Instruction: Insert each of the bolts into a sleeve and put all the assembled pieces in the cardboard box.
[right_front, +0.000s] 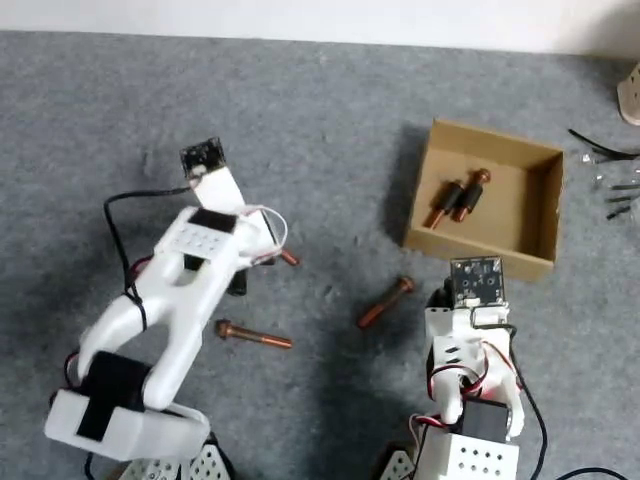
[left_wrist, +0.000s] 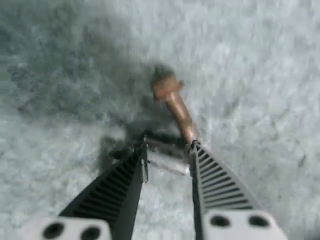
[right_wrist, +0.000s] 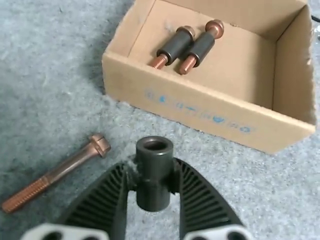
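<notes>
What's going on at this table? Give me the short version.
Two arms are fitting bolts into sleeves. The right gripper holds a black sleeve upright near the cardboard box, which already has two assembled pieces lying in it. The left gripper is open at a bolt on the grey carpet. A second bolt and a third bolt lie loose between the arms, not yet sleeved.

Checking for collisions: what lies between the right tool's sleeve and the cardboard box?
Bare carpet, by the right wrist view: nothing between the sleeve in the right tool and the cardboard box. A loose bolt lies aside.
</notes>
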